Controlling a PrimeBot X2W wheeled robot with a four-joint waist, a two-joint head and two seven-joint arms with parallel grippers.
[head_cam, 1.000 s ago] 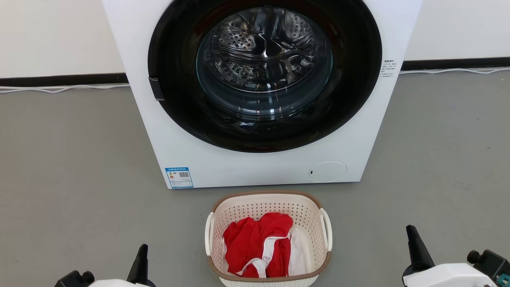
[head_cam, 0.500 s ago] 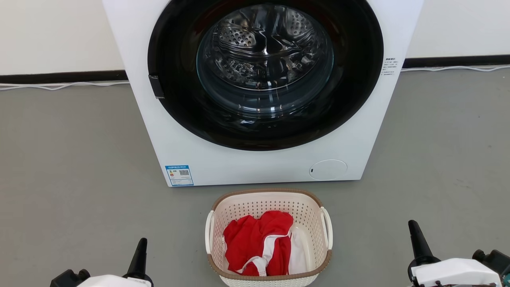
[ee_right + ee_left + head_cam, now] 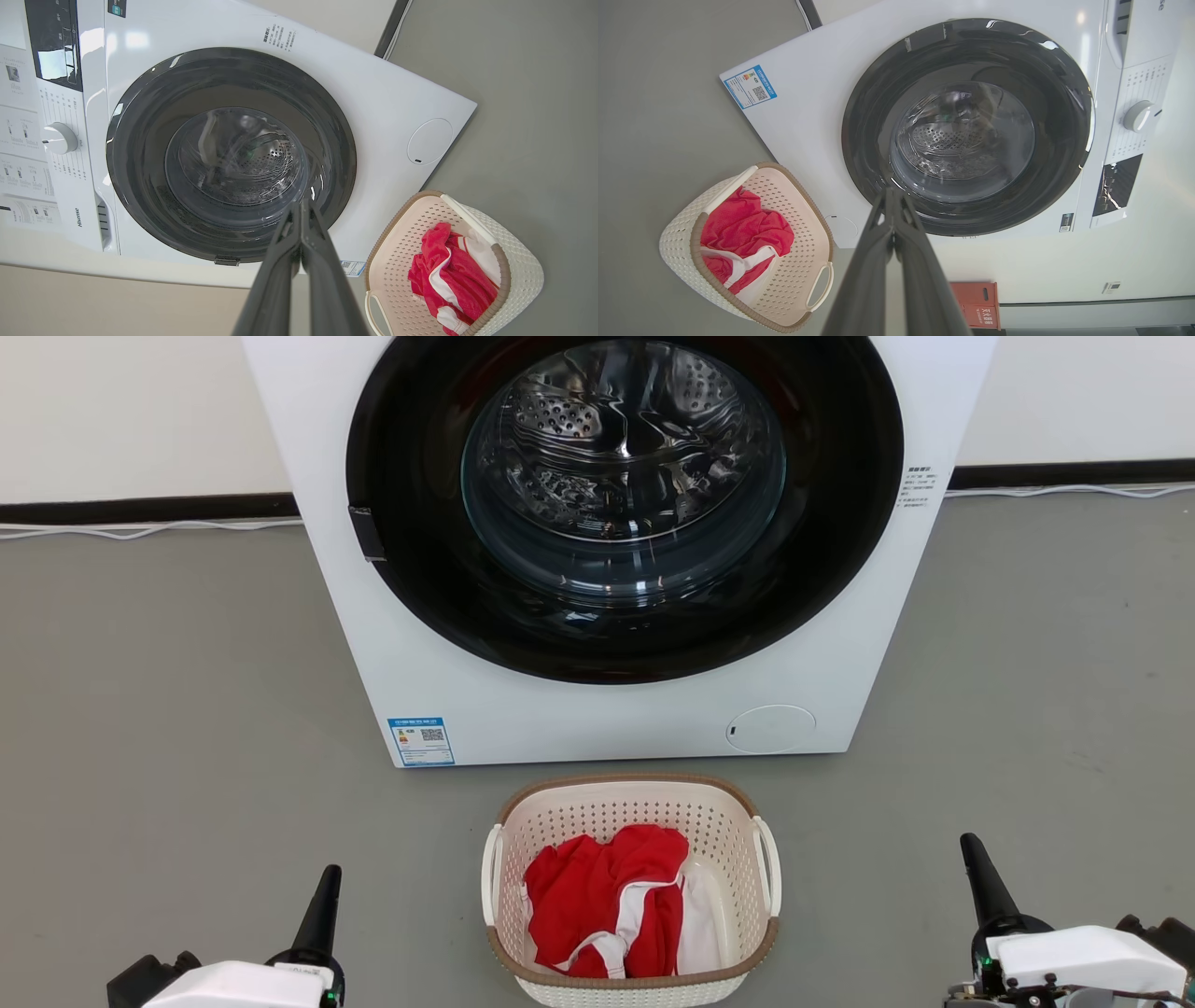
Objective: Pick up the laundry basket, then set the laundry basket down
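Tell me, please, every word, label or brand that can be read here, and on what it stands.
"Hisense": on the washing machine, upper front.
Blue sticker with QR code, low on its front: too small to read.
Small print at its front's right edge: too small.
Control panel lettering: blurred.
Red box: blurred.

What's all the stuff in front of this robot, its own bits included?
washing machine: one, white with black-ringed door, on the floor against the wall.
laundry basket: one, cream with brown rim, on the floor before the washing machine.
clothes: one bundle, red and white, inside the laundry basket.
label: one, blue, washing machine's lower front corner.
dial: one, white, washing machine's control panel.
crate: one, red, by the wall.
cable: at least one, white, along the wall's foot.
left gripper: one, dark, shut and empty, left of the laundry basket.
right gripper: one, dark, shut and empty, right of the laundry basket.
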